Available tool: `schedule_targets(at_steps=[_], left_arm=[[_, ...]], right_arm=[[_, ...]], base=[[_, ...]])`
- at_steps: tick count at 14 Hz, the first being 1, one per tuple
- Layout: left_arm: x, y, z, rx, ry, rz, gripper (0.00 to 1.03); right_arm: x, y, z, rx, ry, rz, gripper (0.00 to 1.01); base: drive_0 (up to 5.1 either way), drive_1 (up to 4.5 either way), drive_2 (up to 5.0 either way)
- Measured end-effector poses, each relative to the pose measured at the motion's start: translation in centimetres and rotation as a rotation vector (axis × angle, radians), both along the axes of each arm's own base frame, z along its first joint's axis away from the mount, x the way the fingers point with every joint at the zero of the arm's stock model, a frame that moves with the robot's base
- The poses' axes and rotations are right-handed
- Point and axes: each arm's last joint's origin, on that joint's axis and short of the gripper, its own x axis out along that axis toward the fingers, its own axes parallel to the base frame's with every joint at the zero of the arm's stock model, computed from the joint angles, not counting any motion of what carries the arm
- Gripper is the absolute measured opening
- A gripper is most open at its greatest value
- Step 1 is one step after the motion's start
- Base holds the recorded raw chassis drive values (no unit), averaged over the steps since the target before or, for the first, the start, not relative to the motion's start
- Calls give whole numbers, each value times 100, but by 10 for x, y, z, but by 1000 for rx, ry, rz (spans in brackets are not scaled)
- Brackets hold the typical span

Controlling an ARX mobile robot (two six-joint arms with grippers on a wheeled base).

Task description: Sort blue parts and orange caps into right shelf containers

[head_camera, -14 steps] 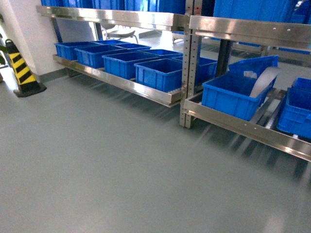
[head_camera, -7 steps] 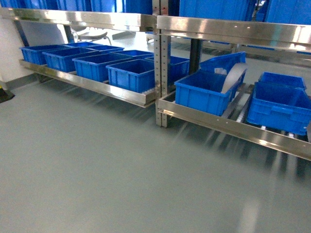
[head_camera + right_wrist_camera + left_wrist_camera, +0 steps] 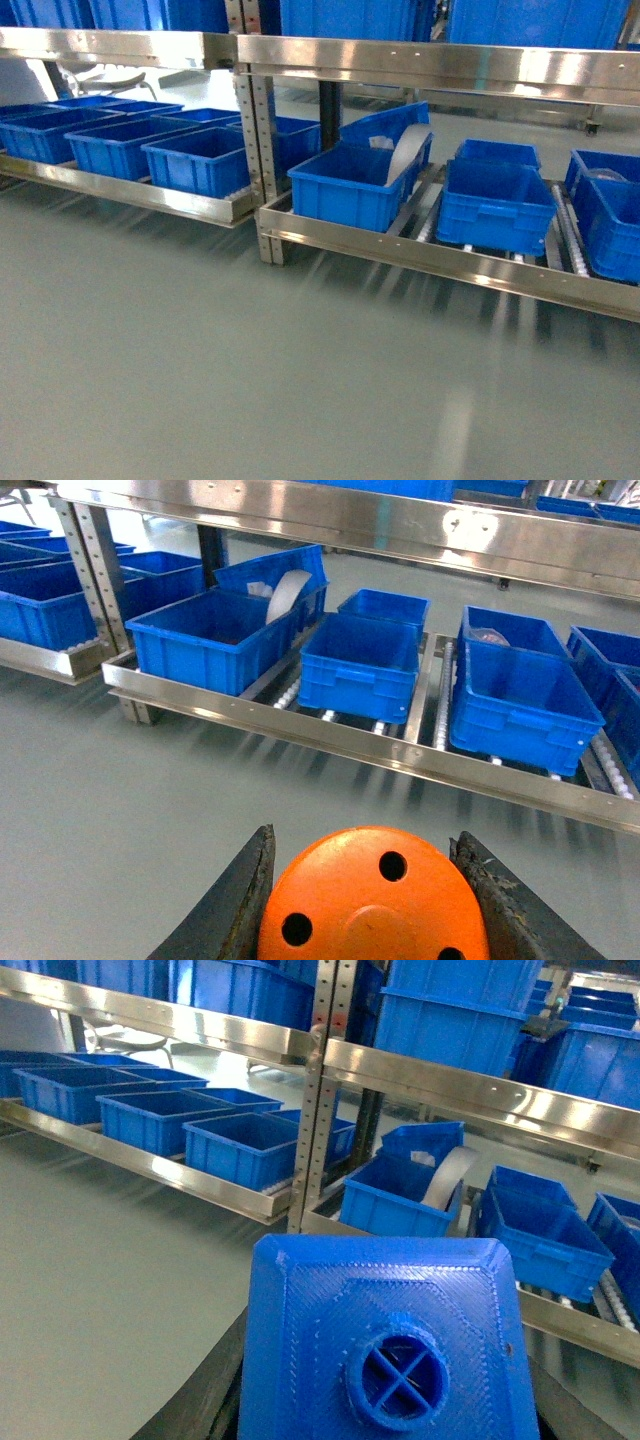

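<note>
From the head view there is only the grey floor (image 3: 250, 380) and the shelf (image 3: 440, 262), its shiny front rail running low across the right half; on its rollers stand the right shelf containers (image 3: 495, 205), one near the upright post with a pale curved sheet (image 3: 405, 155) leaning in it, another just beside it, a third cut off at the right edge; more blue crates (image 3: 195, 160) sit on the neighbouring rack to the left; neither arm nor any small part shows here.

The left wrist view gives what the head cannot: a blue part (image 3: 385, 1345) fills the bottom of the frame, its round stud facing the camera, sitting right at the left end effector (image 3: 385, 1400); the fingers show on both sides of the part, but I cannot tell whether they clench it; the shelf and crates lie well beyond it.

The right wrist view shows an orange cap (image 3: 375, 900), flat holed top towards the camera, set between two dark fingers (image 3: 235, 905) of the right end effector (image 3: 370, 910); both fingers touch its sides, so it is grasping the cap; the containers stand well apart, ahead across the floor, and this view looks down into their open tops.
</note>
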Motion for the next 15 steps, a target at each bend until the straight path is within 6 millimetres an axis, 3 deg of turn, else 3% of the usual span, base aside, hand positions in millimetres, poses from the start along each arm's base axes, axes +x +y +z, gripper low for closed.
schedule_targets(at_steps=[15], left_arm=[[0, 0, 0, 0, 0, 0, 44]], right_arm=[[0, 0, 0, 0, 0, 0, 44]], base=[[-159, -159, -159]])
